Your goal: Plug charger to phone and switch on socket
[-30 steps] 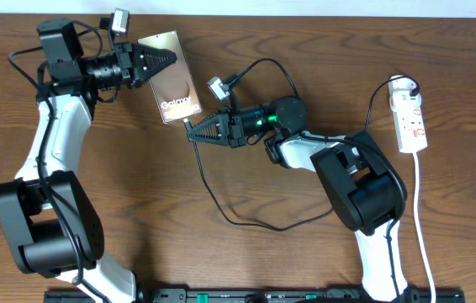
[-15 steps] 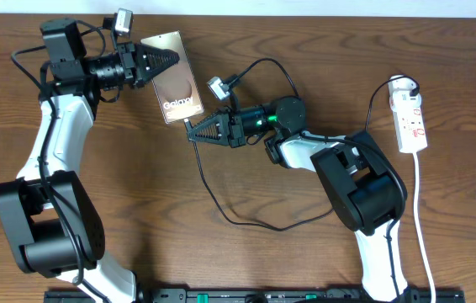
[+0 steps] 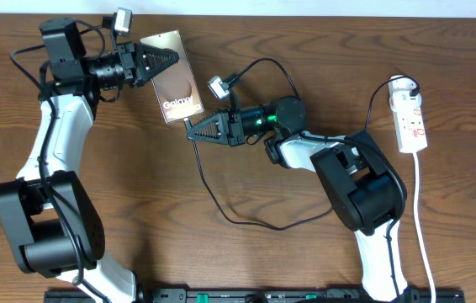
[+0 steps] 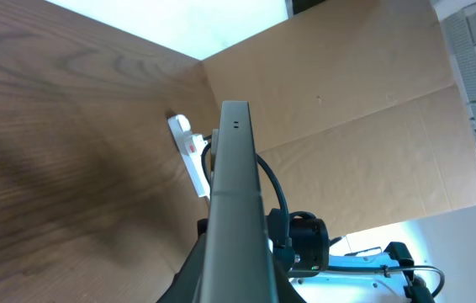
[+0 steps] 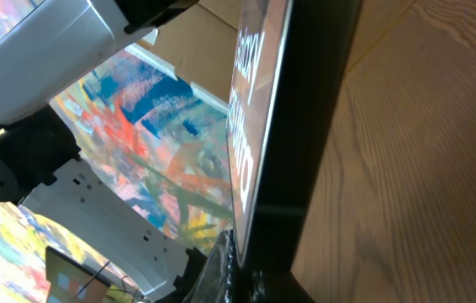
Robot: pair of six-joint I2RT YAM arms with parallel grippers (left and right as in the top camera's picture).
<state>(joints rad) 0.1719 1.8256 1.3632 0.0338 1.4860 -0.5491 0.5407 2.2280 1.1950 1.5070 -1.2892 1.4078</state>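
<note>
Scanning the wooden table (image 3: 137, 227) first, brown and broad beneath both arms. Then the left gripper (image 3: 164, 61), up at the far left, jaws clamped on the upper edge of the phone (image 3: 177, 91), apparently bracing it so the free lower end faces the partner arm. Next the right gripper (image 3: 191, 132), reaching leftward from centre, jaws pinched narrow on the charger (image 3: 221, 212) close to its end, tips just beside that lower phone edge, lined up for the push by the look of it. Trailing back from there in a slack loop across the wood, so no tug on the lead. Off to the far right, well apart, the socket (image 3: 412, 123), untouched, switching on likely saved for afterwards. Smallest of all, the plug tip: sticking out past the fingers at the phone's lower edge, impossible to tell whether seated in the port.
</note>
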